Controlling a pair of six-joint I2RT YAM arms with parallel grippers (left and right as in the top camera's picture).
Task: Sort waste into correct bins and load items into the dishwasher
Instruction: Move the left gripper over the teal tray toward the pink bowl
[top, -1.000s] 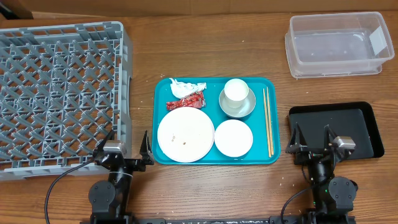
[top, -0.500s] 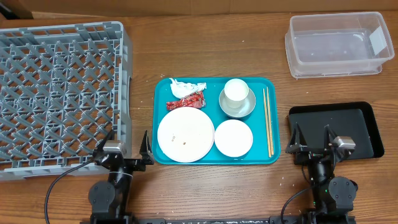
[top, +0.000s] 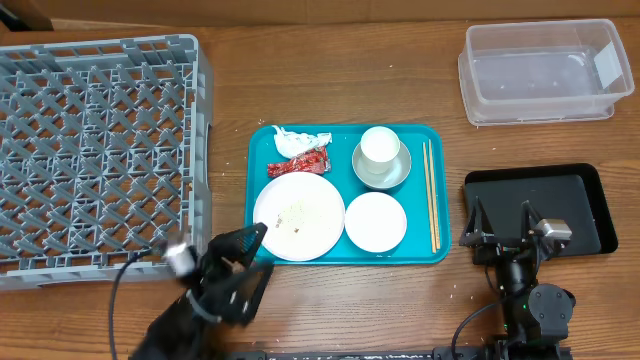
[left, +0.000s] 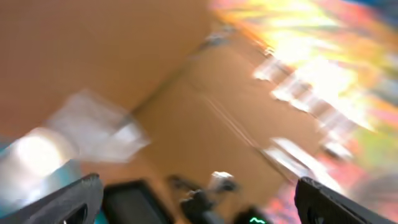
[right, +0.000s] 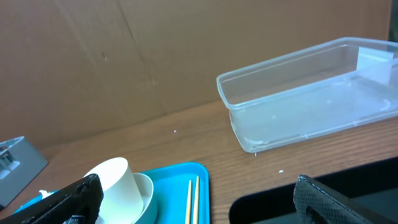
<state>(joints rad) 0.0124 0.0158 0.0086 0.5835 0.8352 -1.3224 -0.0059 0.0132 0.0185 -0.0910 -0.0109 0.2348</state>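
The left claw (top: 248, 256) is spread wide and empty, a blur at the near-left corner of the teal tray (top: 347, 128), with the grey rack (top: 95, 150) close on its left. The right claw (top: 502, 216) gapes empty over the near-left edge of the black tray (top: 580, 190). On the teal tray sit the plate (top: 298, 216) flecked with crumbs, the napkin (top: 297, 141), the red wrapper (top: 298, 164), the cup (top: 380, 145) in a bowl (top: 398, 172), the second bowl (top: 375, 221) and the chopsticks (top: 430, 195). The clear tub (top: 540, 72) is far right on the tabletop (top: 330, 70).

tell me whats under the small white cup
The cup stands in a pale bowl, which sits on the teal tray. The bowl's floor beneath the cup is covered.
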